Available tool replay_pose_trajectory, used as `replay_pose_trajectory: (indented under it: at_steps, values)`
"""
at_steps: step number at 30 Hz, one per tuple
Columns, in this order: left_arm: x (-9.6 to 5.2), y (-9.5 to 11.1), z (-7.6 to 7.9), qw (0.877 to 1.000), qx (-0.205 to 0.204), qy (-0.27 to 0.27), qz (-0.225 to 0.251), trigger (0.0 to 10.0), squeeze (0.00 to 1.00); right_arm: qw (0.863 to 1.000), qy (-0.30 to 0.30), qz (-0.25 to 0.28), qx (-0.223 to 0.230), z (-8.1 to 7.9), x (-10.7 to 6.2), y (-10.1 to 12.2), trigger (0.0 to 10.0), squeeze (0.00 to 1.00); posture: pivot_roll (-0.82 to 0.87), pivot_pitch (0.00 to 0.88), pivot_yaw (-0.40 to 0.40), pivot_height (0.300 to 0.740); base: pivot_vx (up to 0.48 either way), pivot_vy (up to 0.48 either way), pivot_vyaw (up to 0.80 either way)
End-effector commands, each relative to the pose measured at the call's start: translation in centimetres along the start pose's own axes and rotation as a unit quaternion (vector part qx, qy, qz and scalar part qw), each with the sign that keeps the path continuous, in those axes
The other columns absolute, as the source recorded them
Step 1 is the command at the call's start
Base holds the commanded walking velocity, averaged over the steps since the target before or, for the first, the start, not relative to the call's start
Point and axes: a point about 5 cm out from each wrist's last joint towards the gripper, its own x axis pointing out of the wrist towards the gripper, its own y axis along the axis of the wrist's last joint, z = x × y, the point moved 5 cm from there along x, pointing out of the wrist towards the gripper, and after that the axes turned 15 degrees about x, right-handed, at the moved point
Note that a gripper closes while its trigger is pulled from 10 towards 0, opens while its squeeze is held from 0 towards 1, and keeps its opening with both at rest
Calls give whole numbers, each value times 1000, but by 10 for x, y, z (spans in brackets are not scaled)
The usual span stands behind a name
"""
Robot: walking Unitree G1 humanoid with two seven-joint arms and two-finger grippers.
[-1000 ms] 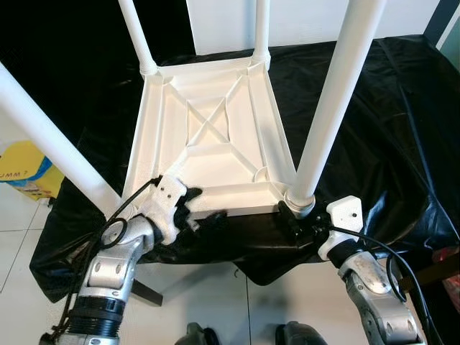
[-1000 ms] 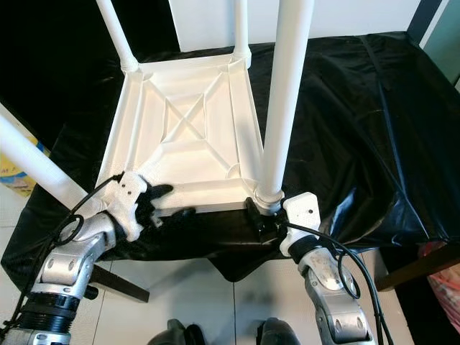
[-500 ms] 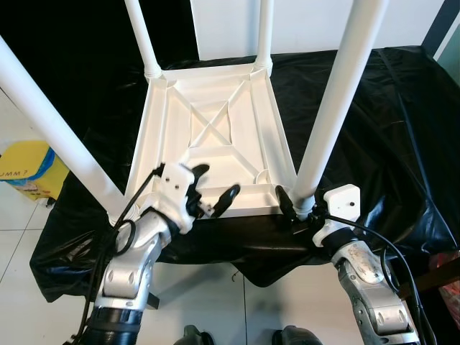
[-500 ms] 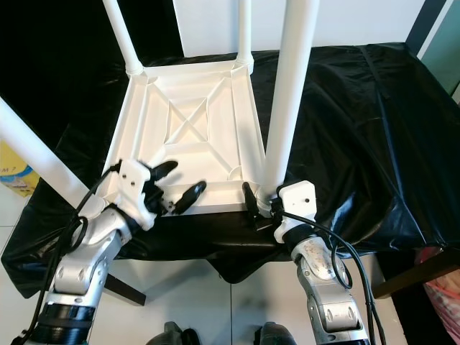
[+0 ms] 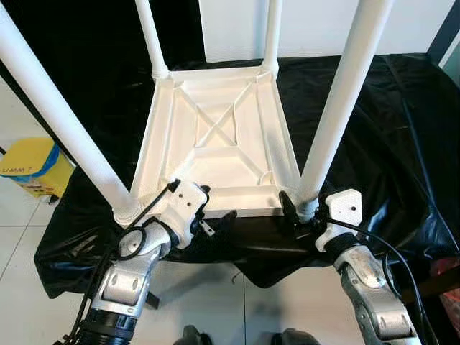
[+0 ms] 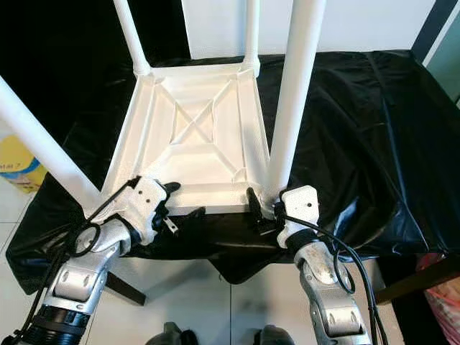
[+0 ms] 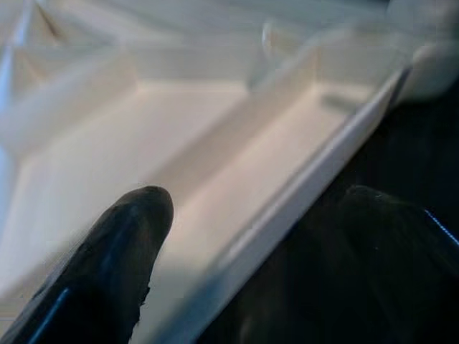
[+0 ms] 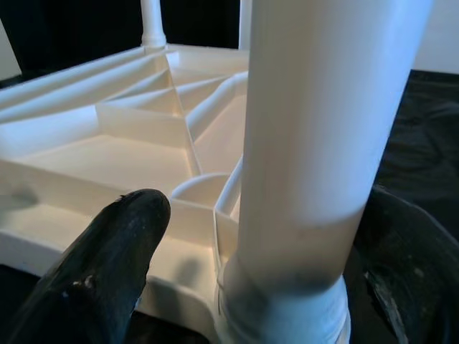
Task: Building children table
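Observation:
The white children's table lies upside down on a black-covered surface, its four legs pointing up. My left gripper is open at the table's near rim. One finger sits inside over the white underside and the other outside over the black cloth. My right gripper is open at the base of the near-right leg. That leg stands between its two fingers, with a gap to the finger on the tabletop side.
The black cloth spreads wide to the right and behind the table. The near-left leg slants up over my left arm. A yellow box sits on the tiled floor at the left. A white wall stands behind.
My left gripper rose over the tabletop with its fingers spread, then dropped back to straddle the near rim. The right gripper stayed at the leg's base. The camera shifted slightly.

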Motion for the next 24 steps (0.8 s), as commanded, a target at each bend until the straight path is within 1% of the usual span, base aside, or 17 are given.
replay_pose_trajectory:
  at_steps: [1, 3, 4, 5, 6, 8, 10, 12, 13, 14, 15, 17, 18, 19, 21, 23, 24]
  values:
    - [-1, -8, -5, 999, 7, 33, -24, 10000, 0, 1000, -4, -20, 1, 2, -2, -9, 10000, 0, -136, 90, 24, 740, 0, 0, 0]
    - [6, -23, -19, 995, 10, 73, -66, 10000, 0, 999, -7, -33, 1, 5, 8, -12, 10000, 0, -145, 112, 29, 740, 0, 0, 0]
    - [6, -23, -19, 995, 10, 73, -66, 10000, 0, 999, -7, -33, 1, 5, 8, -12, 10000, 0, -145, 112, 29, 740, 0, 0, 0]
    - [9, -27, -25, 993, 10, 88, -79, 10000, 0, 999, -6, -34, -3, 7, 13, -12, 10000, 0, -148, 117, 30, 740, 0, 0, 0]
    - [9, -27, -25, 993, 10, 88, -79, 10000, 0, 999, -6, -34, -3, 7, 13, -12, 10000, 0, -148, 117, 30, 740, 0, 0, 0]
    - [11, -31, -33, 990, 5, 106, -92, 10000, 0, 999, -2, -33, -8, 8, 22, -9, 10000, 0, -152, 123, 31, 740, 0, 0, 0]
    - [11, -32, -36, 989, 4, 110, -96, 10000, 0, 999, 1, -32, -9, 8, 25, -7, 10000, 0, -153, 126, 31, 740, 0, 0, 0]
    - [12, -36, -45, 985, 14, 129, -112, 10000, 0, 1000, 6, -26, -16, 10, 33, -3, 10000, 0, -156, 132, 33, 740, 0, 0, 0]
    - [12, -36, -45, 985, 14, 129, -112, 10000, 0, 1000, 6, -26, -16, 10, 33, -3, 10000, 0, -156, 132, 33, 740, 0, 0, 0]
    - [11, -39, -51, 982, 23, 139, -122, 10000, 0, 1000, 10, -23, -18, 9, 37, -1, 10000, 0, -156, 132, 34, 740, 0, 0, 0]
    - [11, -39, -51, 982, 23, 139, -122, 10000, 0, 1000, 10, -23, -18, 9, 37, -1, 10000, 0, -156, 132, 34, 740, 0, 0, 0]
    - [10, -40, -63, 977, 36, 164, -132, 10000, 0, 1000, 20, -16, -16, 7, 44, 4, 10000, 0, -154, 140, 34, 740, 0, 0, 0]
    - [10, -40, -63, 977, 36, 164, -132, 10000, 0, 1000, 20, -16, -16, 7, 44, 4, 10000, 0, -154, 140, 34, 740, 0, 0, 0]
    - [9, -41, -70, 974, 46, 176, -136, 10000, 0, 999, 22, -16, -17, 7, 48, 4, 10000, 0, -154, 140, 34, 740, 0, 0, 0]
    - [9, -41, -70, 974, 46, 176, -136, 10000, 0, 999, 22, -16, -17, 7, 48, 4, 10000, 0, -154, 140, 34, 740, 0, 0, 0]
    - [9, -39, -82, 970, 53, 194, -139, 10000, 0, 999, 26, -14, -18, 6, 56, 5, 10000, 0, -150, 144, 35, 740, 0, 0, 0]
    - [9, -39, -82, 970, 53, 194, -139, 10000, 0, 999, 26, -14, -18, 6, 56, 5, 10000, 0, -150, 144, 35, 740, 0, 0, 0]
